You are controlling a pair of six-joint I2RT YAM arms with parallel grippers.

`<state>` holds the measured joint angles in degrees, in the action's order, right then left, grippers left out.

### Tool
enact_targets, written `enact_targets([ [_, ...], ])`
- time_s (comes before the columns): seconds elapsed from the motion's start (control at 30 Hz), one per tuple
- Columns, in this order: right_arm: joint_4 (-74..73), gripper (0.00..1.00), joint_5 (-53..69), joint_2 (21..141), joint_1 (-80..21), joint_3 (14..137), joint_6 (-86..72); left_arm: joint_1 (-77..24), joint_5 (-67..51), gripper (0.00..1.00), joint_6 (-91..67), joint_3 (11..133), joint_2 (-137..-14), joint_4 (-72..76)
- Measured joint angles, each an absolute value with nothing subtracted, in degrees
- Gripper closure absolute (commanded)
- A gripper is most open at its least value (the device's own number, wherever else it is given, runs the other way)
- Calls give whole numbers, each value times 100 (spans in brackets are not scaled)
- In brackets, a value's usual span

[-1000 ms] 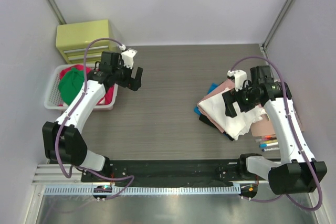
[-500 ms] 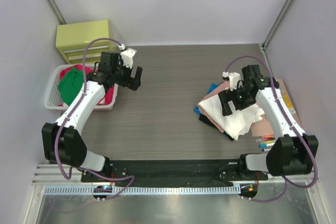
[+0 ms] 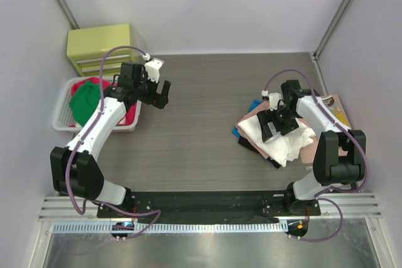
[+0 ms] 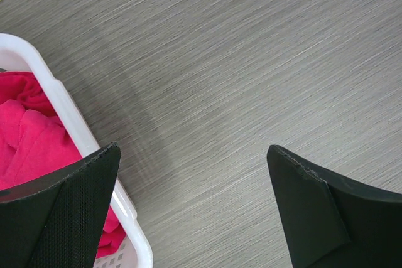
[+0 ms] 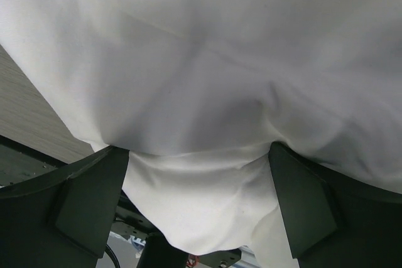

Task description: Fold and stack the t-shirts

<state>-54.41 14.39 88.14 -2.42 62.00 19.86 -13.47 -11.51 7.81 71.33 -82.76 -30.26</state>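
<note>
A white t-shirt [image 3: 276, 142] lies crumpled on top of a pile with salmon-pink [image 3: 267, 103], blue and black cloth at the right of the table. My right gripper [image 3: 275, 128] is open and sits low over the white shirt, which fills the right wrist view [image 5: 207, 61] and passes between the fingers [image 5: 81, 199]. Green [image 3: 85, 101] and magenta [image 3: 129, 114] shirts lie in the white basket [image 3: 63, 123] at the left. My left gripper [image 3: 161, 95] is open and empty over bare table beside the basket; the magenta cloth [image 4: 31, 142] shows in its wrist view.
A yellow-green drawer box [image 3: 100, 47] stands at the back left behind the basket. A thin book [image 3: 336, 108] and coloured pens [image 3: 320, 171] lie right of the shirt pile. The basket rim [image 4: 69, 123] is close to my left finger.
My right arm has swung in toward the left and lowered its gripper onto the white shirt. The left arm has barely moved.
</note>
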Motion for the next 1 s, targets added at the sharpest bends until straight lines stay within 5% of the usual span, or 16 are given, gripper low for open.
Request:
enact_targets([
  [0.77,-6941,0,1118,11166,-331,8276,1170,-1347,-1079,0,869,6976,-7942,-3022],
  [1.0,-6204,0,1015,10385,-414,7531,1111,-1347,-1009,0,947,6928,-7909,-3022],
])
